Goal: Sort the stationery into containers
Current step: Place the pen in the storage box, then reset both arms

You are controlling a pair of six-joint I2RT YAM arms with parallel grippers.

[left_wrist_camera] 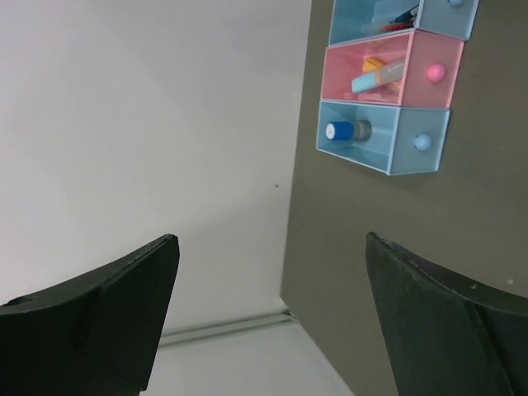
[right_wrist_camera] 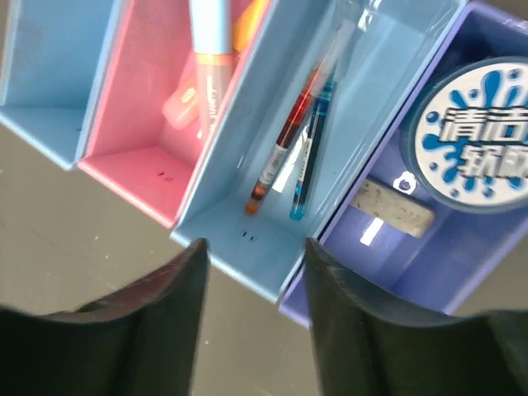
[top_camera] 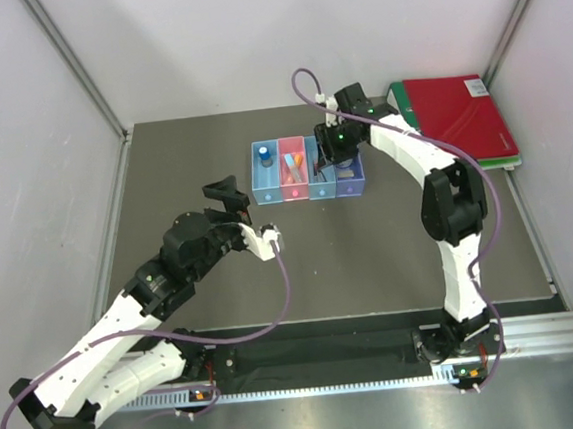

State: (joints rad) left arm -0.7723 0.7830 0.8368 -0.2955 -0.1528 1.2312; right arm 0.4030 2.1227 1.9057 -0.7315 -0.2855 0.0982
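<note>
Now: on the counter [top_camera: 351, 259], a row of four bins [top_camera: 295, 197]. Left tool [left_wrist_camera: 271, 238] spread wide, empty, well away. Right tool [right_wrist_camera: 254, 247] parted, empty, hovering just above. Round jar [right_wrist_camera: 474, 136] in purple bin; pens [right_wrist_camera: 285, 144] in blue neighbour.

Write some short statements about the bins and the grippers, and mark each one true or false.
1. Two pens lie in a light blue bin. True.
2. The round jar sits in the same bin as the pens. False: it sits in the purple bin.
3. The left gripper holds a pen. False: it is open and empty.
4. The blue-capped bottle lies in the end bin. True.
</note>
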